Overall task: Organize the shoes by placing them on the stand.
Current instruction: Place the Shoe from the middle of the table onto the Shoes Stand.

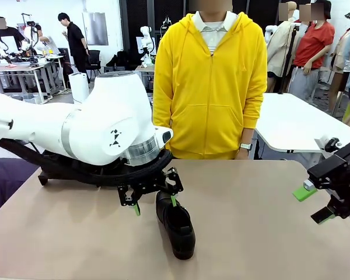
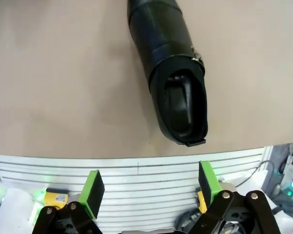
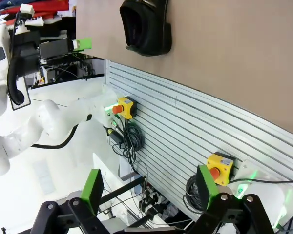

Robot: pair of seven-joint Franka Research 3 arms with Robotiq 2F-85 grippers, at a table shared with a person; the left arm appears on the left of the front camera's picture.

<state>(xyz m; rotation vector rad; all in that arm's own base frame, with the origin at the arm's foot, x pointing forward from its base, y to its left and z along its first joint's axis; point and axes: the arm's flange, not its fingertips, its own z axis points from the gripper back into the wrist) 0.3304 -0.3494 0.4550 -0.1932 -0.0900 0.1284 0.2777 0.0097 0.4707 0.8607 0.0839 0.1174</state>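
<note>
The left gripper (image 1: 153, 204) hung well above the table (image 1: 268, 227) with its jaws spread wide and nothing between them, right beside the heel end of the one shoe (image 1: 176, 226) in play. That shoe lay near the middle of the tabletop, its long axis running from the toe, at the far end, down to the heel pointing toward the robot's edge. In the left wrist view the shoe (image 2: 173, 68) sat ahead of the green pads (image 2: 94, 189), slightly toward the right-hand finger, heel opening nearest and toe farthest, so the open fingers looked set to straddle it across its width. The right gripper (image 1: 316, 204) hovered well apart at the right edge, also spread and empty; from its wrist view the shoe (image 3: 146, 27) was far off. The left arm was clearly the nearer one.
</note>
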